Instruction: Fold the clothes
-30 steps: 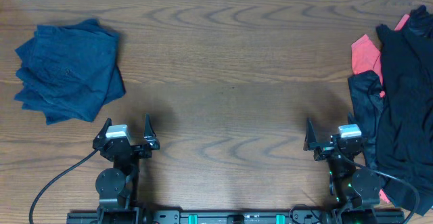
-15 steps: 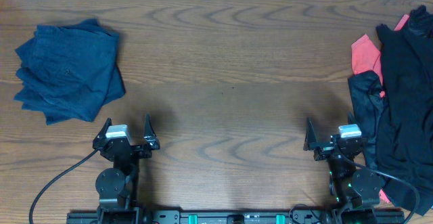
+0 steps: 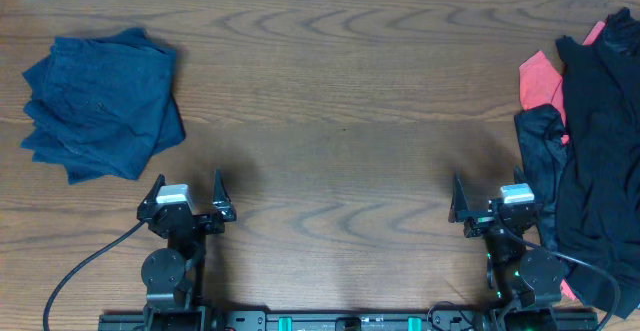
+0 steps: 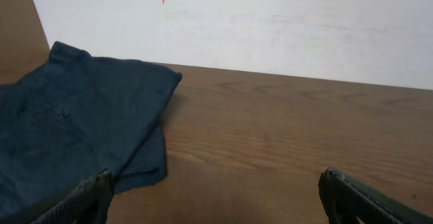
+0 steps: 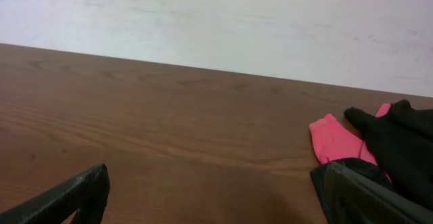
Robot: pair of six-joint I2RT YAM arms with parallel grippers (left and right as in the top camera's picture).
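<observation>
A folded stack of dark navy-blue clothes (image 3: 100, 106) lies at the table's far left; it also shows in the left wrist view (image 4: 74, 129). A heap of black garments (image 3: 595, 161) with a coral-red one (image 3: 540, 79) under it lies at the right edge; the right wrist view shows the red one (image 5: 335, 139) and the black one (image 5: 399, 143). My left gripper (image 3: 187, 193) is open and empty near the front edge, below the navy stack. My right gripper (image 3: 490, 199) is open and empty just left of the black heap.
The wooden table (image 3: 340, 121) runs to a white wall at the back (image 4: 270, 21). Both arm bases and a black cable (image 3: 70, 276) sit at the front edge.
</observation>
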